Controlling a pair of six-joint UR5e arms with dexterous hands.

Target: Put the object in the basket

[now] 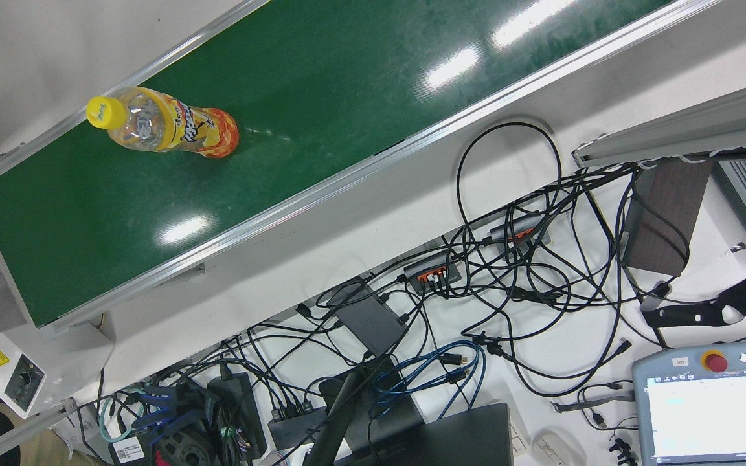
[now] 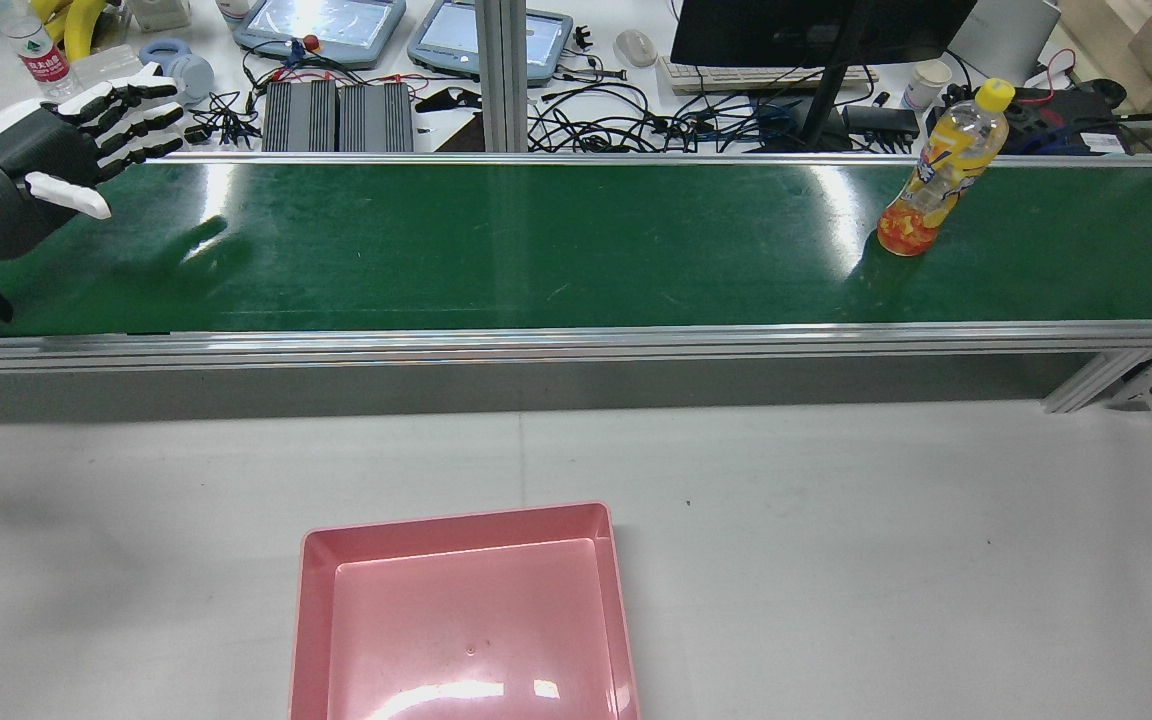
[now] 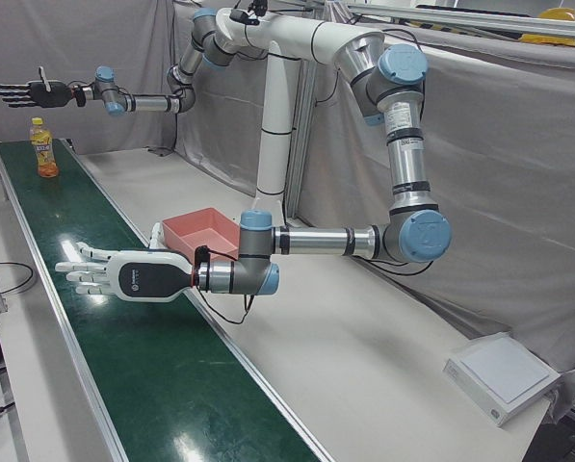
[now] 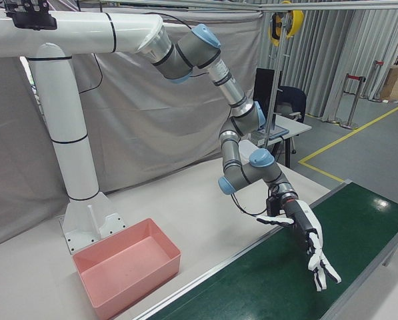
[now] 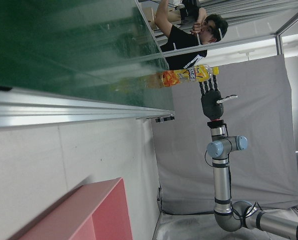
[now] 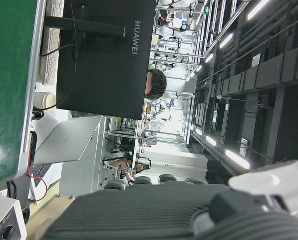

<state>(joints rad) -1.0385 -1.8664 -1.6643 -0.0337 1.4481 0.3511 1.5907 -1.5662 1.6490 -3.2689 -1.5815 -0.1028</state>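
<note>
Both hands (image 3: 109,276) (image 3: 22,92) spread flat, arms outstretched.

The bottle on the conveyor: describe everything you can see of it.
The bottle is clear plastic with a yellow screw cap, a yellow label with dark lettering, and orange printing around its lower part. It looks closed and nearly empty above the base, though the contents are hard to judge. It stands upright on the green conveyor belt, about midway between the rails, toward the belt's right end in the rear view. Nothing else touches it; neither hand is on it.
</note>
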